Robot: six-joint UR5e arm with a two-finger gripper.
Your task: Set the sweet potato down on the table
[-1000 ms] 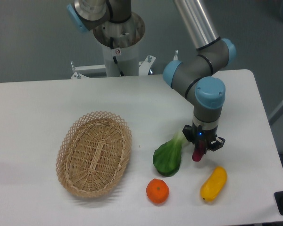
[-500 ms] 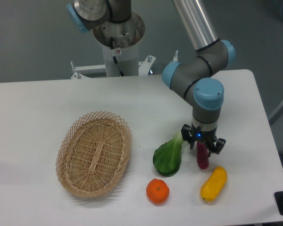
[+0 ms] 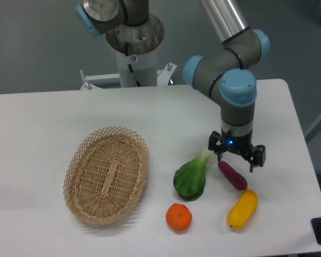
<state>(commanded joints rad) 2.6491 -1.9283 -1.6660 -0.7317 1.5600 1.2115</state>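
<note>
Purple sweet potato (image 3: 232,175) lies on the white table (image 3: 43,118), lower right of frame, under the gripper (image 3: 236,155), jaws spread.

sweet potato (image 3: 232,175) lying on table (image 3: 53,118), jaws spread above

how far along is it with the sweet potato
Looks nearly done: the sweet potato lies flat on the table, between the green vegetable and the yellow one. The hand is open just above it, holding nothing. Only pulling away seems left.
</note>
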